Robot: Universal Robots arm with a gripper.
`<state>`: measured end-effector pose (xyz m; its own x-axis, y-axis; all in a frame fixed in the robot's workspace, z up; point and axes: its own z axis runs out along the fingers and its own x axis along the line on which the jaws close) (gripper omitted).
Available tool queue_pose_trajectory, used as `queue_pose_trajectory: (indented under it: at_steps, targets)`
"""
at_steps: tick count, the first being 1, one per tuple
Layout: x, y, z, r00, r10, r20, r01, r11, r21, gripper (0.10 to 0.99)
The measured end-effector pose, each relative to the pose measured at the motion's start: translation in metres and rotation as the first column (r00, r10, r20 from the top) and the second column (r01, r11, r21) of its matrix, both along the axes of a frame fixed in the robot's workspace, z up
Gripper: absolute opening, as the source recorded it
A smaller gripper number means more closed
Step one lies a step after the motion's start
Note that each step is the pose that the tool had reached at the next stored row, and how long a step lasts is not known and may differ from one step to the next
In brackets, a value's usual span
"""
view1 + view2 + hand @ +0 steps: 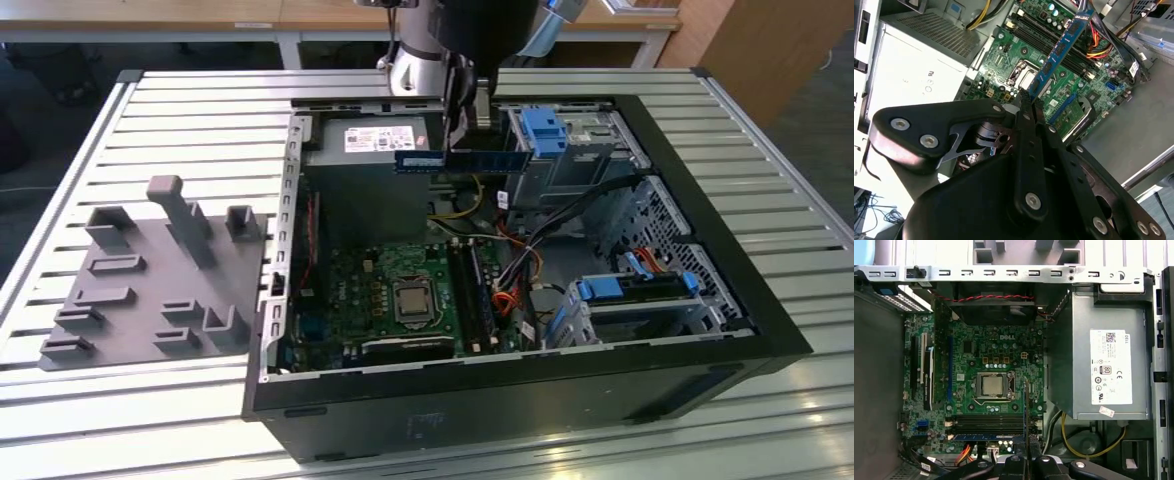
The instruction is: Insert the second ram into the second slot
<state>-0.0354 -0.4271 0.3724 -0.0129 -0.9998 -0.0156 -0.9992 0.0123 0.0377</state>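
The claw (477, 150) is clamped narrow on the second ram (451, 162), its two black fingers pinching the thin blue stick partway along its length. The stick lies level and pokes out to either side of the claw, the shorter part carrying the white label. It hangs in the air above the open computer case (534, 400), touching nothing else.

In the second wrist view the second ram (1059, 50) runs out from the tips of the claw (1030, 97), dark chips along its face, with the green motherboard (1004, 60) well beneath it. The long dark memory slots (1034, 35) lie down there under the far part of the stick, apart from it. Another blue stick (1061, 107) stands on the board just beside those slots, seated as far as I can make out.

In the first wrist view the motherboard (1004, 350) lies flat below the claw (1026, 462), the square processor socket (992, 386) in its middle and the grey power supply (1104, 365) off to one side of the claw.

The case rests on a slatted metal bench (200, 110), and a grey fixture plate (147, 290) lies on it, well away from the claw
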Motion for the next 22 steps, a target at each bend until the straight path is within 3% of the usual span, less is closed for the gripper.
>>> queue_pose_trajectory:
  at_steps: [22]
  targets:
    - [0.0, -0.0003, 0.0, 0.9997, -0.022, 0.0, 0.022, 0.9997, 0.0, 0.137]
